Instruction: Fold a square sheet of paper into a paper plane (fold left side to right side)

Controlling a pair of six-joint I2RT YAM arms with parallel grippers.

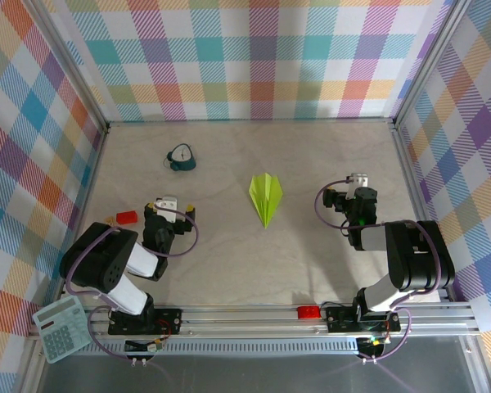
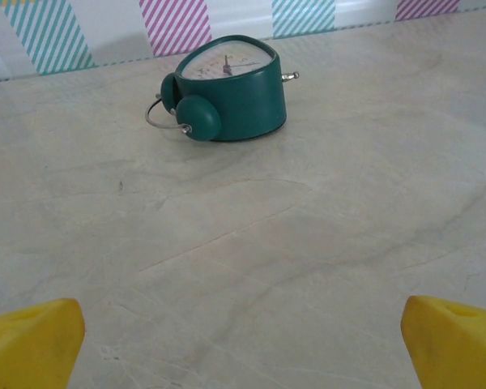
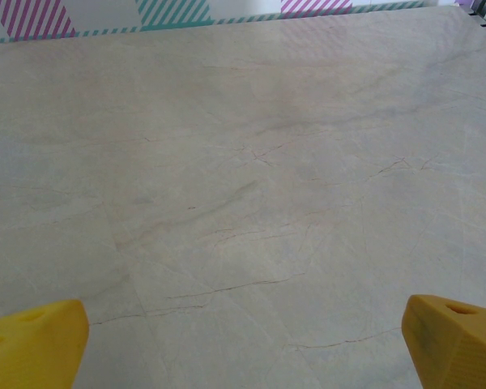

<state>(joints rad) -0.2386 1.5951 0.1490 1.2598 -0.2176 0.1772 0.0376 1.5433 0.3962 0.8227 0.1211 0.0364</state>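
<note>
The square sheet of paper lies folded into a slim lime-green paper plane (image 1: 265,197) in the middle of the table, its point toward the near edge. My left gripper (image 1: 166,201) is to the plane's left, open, with nothing between its yellow fingertips (image 2: 31,344). My right gripper (image 1: 358,179) is to the plane's right, also open, and its yellow fingertips (image 3: 458,339) stand wide apart over bare tabletop. Neither gripper touches the plane.
A small teal clock (image 1: 181,158) lies on its back at the back left, straight ahead of the left gripper (image 2: 228,87). A small red block (image 1: 127,217) sits beside the left arm. A calculator (image 1: 60,328) rests at the near left corner. Checked walls enclose the table.
</note>
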